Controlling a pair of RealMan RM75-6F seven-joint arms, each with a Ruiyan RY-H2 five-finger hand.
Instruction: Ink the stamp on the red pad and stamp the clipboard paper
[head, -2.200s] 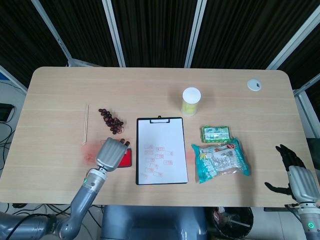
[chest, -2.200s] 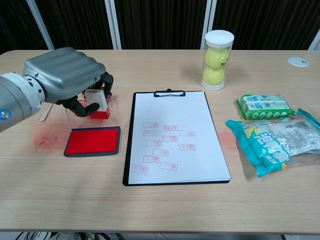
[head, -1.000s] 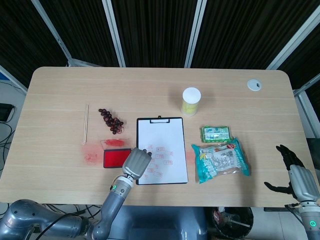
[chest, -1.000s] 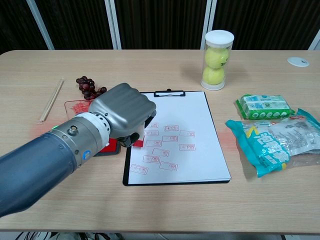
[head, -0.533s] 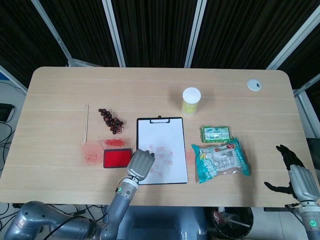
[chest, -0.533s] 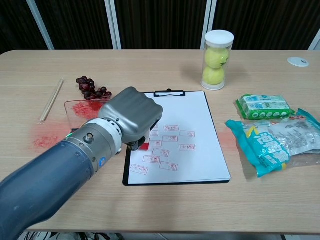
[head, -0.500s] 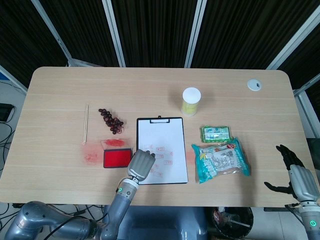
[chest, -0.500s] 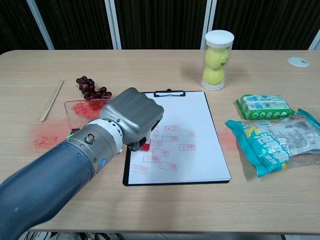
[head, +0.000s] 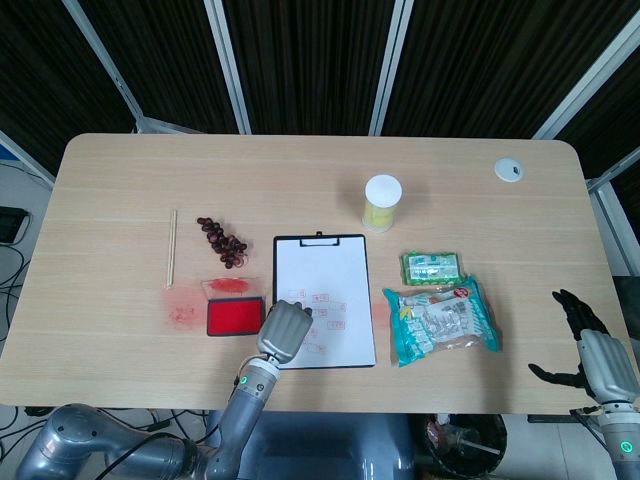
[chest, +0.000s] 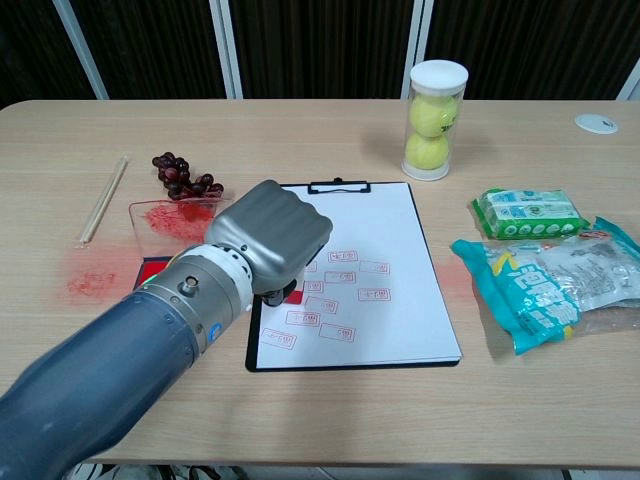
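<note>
The clipboard (head: 323, 300) (chest: 352, 275) lies mid-table, its white paper carrying several red stamp marks. My left hand (head: 283, 330) (chest: 272, 235) hovers over the paper's left side, fingers curled around the stamp (chest: 284, 293). Only the stamp's red base peeks out beneath the hand, down at the paper's surface. The red ink pad (head: 234, 317) sits just left of the clipboard; in the chest view my forearm hides nearly all of it. My right hand (head: 590, 352) hangs open over the table's front right corner, away from everything.
The pad's clear, red-smeared lid (chest: 176, 216), dark grapes (chest: 185, 181) and a wooden stick (chest: 101, 200) lie to the left. A tennis ball tube (chest: 436, 106) stands behind the clipboard. Two packs (chest: 545, 285) lie to the right. A white disc (head: 509, 169) sits far right.
My left hand carried the stamp from beside the red pad rightward onto the paper's left side and settled lower there. The right hand stayed still.
</note>
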